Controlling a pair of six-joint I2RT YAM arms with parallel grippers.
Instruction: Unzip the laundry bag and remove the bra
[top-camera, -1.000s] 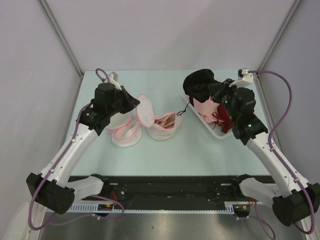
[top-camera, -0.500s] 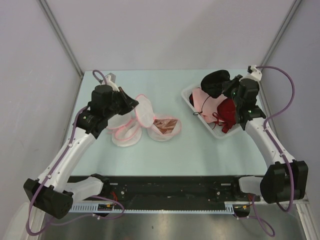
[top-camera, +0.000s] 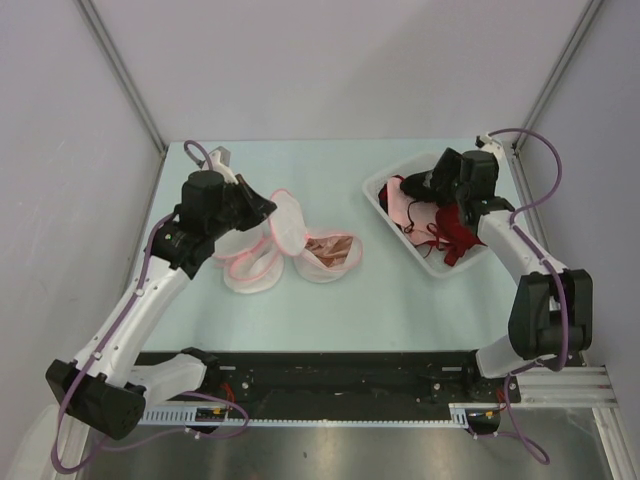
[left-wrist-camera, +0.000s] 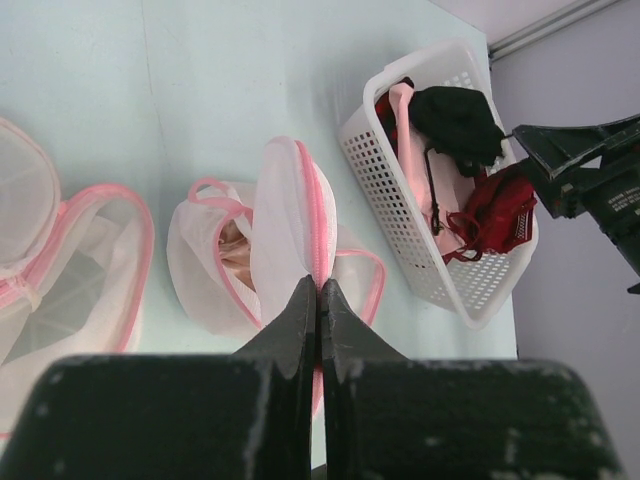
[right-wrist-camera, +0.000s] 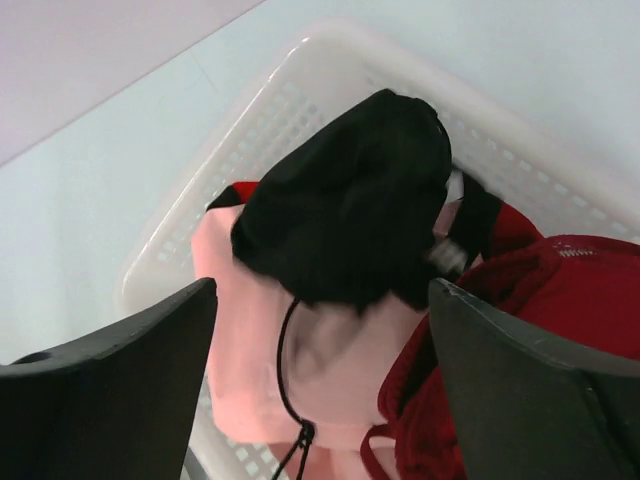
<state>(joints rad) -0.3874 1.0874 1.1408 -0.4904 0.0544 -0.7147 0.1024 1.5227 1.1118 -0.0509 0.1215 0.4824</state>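
Observation:
The laundry bag (top-camera: 322, 258) lies unzipped at mid-table, its round mesh lid (left-wrist-camera: 290, 225) standing up. My left gripper (left-wrist-camera: 318, 290) is shut on the lid's pink zipper trim. The black bra (right-wrist-camera: 350, 200) rests in the white basket (right-wrist-camera: 250, 110) on top of a pale pink garment (right-wrist-camera: 330, 390). My right gripper (right-wrist-camera: 320, 295) hovers just above it, open, with its fingers wide on either side and nothing gripped. From the left wrist view the bra (left-wrist-camera: 455, 115) shows at the basket's far end.
A second mesh bag (top-camera: 250, 268) lies open, left of the first. A pinkish-brown garment (left-wrist-camera: 235, 255) shows inside the held bag. A dark red garment (right-wrist-camera: 560, 300) fills the basket's near part. The basket (top-camera: 440, 268) sits at the table's back right, close to the side wall.
My right gripper carried the bra down into the basket, then opened and let it go. The left gripper has kept its hold on the bag's lid.

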